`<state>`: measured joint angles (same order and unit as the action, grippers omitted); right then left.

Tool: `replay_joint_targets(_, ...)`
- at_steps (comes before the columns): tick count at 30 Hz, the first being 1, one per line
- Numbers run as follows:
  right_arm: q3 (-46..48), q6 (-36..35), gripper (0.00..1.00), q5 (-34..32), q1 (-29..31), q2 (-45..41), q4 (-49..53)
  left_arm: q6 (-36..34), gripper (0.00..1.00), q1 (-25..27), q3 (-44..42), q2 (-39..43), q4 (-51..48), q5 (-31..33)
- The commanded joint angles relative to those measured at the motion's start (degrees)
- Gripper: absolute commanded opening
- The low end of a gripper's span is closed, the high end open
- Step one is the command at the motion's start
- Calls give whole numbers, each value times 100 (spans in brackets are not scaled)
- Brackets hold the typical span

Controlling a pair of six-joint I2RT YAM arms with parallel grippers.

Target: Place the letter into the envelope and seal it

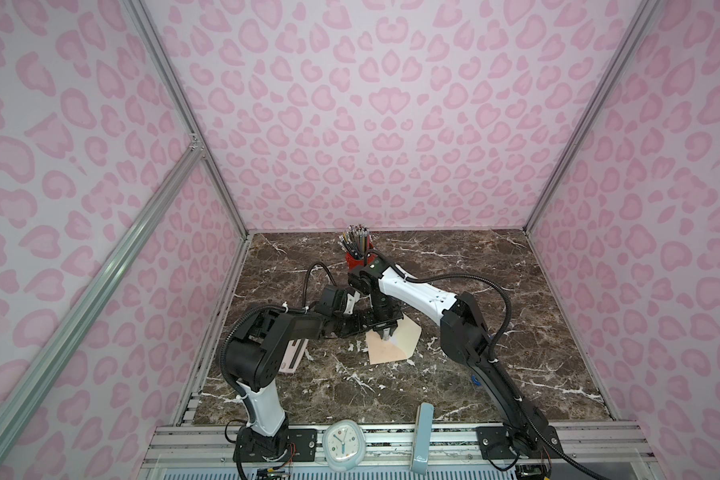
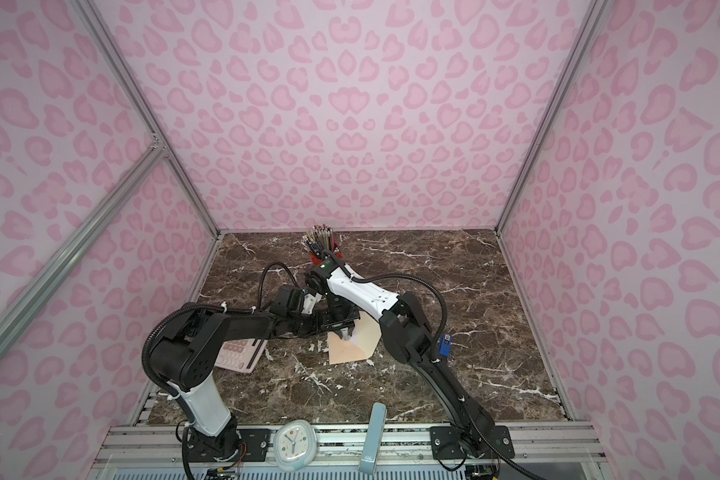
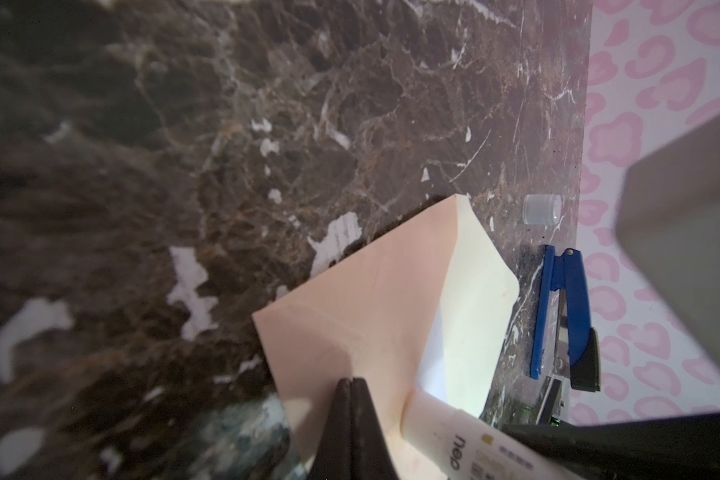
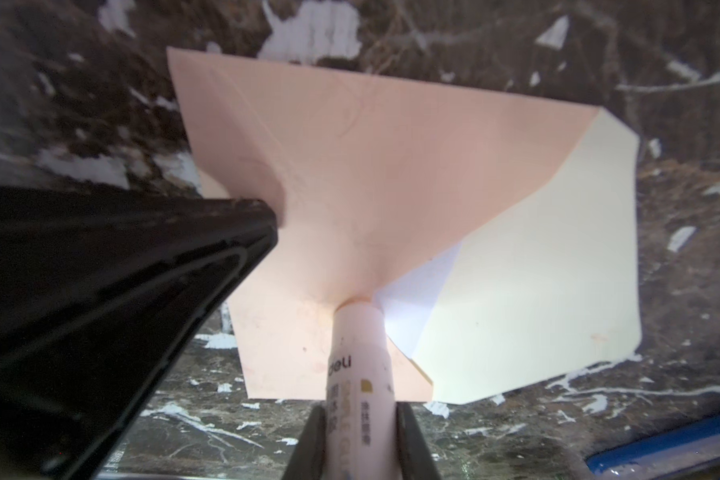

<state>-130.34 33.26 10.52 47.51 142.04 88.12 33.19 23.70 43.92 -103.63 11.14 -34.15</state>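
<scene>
Peach-pink paper, thin and very light: the envelope (image 4: 371, 166) lies flat near the middle of the dark marble counter (image 4: 682, 216), with its cream flap (image 4: 537, 270) open and spread to one side. The letter (image 4: 416, 299) is already inside. Only a small white corner shows at the mouth, between pocket and flap.

Such paper bends easily and slides on polished stone, so I judge it should be pinned down, not lifted. A good place to press is the plain pocket, away from the fold. The flap is best taken near its point, where it can turn without creasing.

The left jaws are clenched on nothing, and their tips seem to press the edge of the pocket. The right jaws grasp the white glue stick (image 4: 360, 365) by its body, and its end touches the envelope just at the mouth, beside the letter's corner. The stick is stiff and smooth, so too much push could wrinkle the paper or smear glue on the letter.

The right wrist view shows this contact and the white corner clearly, while in both top views the arms cover much of the envelope. The left wrist view shows a clear cap (image 3: 543, 210) near the counter's edge, which I find in no other view, and the whole blue stapler (image 3: 566, 311). Both are apart from the envelope.
</scene>
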Motion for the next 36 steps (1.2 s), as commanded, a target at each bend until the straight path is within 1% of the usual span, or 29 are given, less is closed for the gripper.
replay_joint_targets(1,9,-7,0,-519,12,174,-67,-85,3,11,-20,-94,-496,196)
replay_joint_targets(7,-246,-109,0,-118,91,-161,-29,-85,3,11,11,-192,-490,181)
replay_joint_targets(19,149,-74,0,-305,57,-817,94,-128,3,11,-48,-333,-494,250)
replay_joint_targets(25,100,-65,0,-177,66,-730,26,-129,3,12,-45,-299,-497,241)
replay_joint_targets(36,-395,-85,0,63,66,-51,-4,-163,3,3,-43,-236,-554,242)
